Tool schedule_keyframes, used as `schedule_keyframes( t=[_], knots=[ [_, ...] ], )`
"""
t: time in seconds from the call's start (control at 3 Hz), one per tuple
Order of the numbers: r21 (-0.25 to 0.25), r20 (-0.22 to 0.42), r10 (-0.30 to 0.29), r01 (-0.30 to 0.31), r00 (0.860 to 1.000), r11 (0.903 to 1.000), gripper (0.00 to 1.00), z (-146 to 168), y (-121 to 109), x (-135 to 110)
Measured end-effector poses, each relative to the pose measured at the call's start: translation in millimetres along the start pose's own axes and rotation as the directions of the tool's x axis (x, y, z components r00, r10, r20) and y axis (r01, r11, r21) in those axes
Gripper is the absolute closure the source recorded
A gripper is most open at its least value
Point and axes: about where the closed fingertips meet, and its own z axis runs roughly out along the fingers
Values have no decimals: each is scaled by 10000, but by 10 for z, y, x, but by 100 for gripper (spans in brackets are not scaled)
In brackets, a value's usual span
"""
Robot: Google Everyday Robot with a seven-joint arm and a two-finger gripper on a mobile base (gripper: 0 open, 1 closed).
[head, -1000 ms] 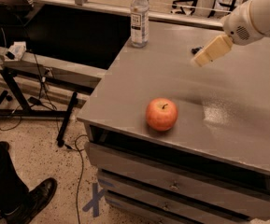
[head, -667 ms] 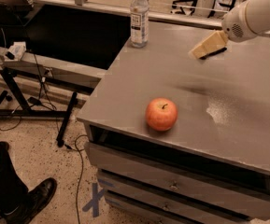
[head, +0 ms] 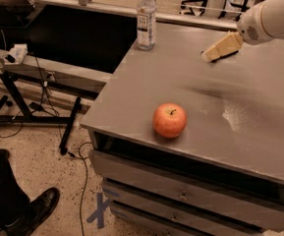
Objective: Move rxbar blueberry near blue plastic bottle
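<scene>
My gripper [head: 208, 57] hangs above the far right part of the grey table [head: 205, 132], to the right of the blue plastic bottle [head: 146, 21]. It is open and not holding the rxbar blueberry [head: 227, 56], of which only a thin dark edge shows under the beige fingers. The bottle has a white cap and a dark label, and stands upright at the table's far left edge. The gripper is roughly a bottle's height away from it. A blurred shadow lies on the table below the gripper.
A red-orange apple [head: 169, 120] sits near the table's front edge. The table drops off at its left and front sides, with drawers [head: 181, 195] below. A person's leg and shoe [head: 28, 210] are on the floor at lower left. A black stand with cables [head: 18, 82] is at left.
The gripper has risen slightly and shifted a little toward the back of the table. The apple and the bottle have not moved.
</scene>
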Motion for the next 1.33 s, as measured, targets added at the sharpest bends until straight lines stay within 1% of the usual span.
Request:
schedule_keyframes(
  t=[0.33, 0.67, 1.0, 1.33],
  knots=[
    [700, 355, 758, -781, 9965, 9945, 0, 38, -379, 200],
    [1183, 773, 1687, -1771, 9826, 9771, 0, 223, -749, 399],
    [1145, 734, 2572, -2644, 9636, 9576, 0, 495, -880, 633],
    [967, 554, 3107, -3148, 9489, 9442, 0, 767, -910, 850]
  ],
)
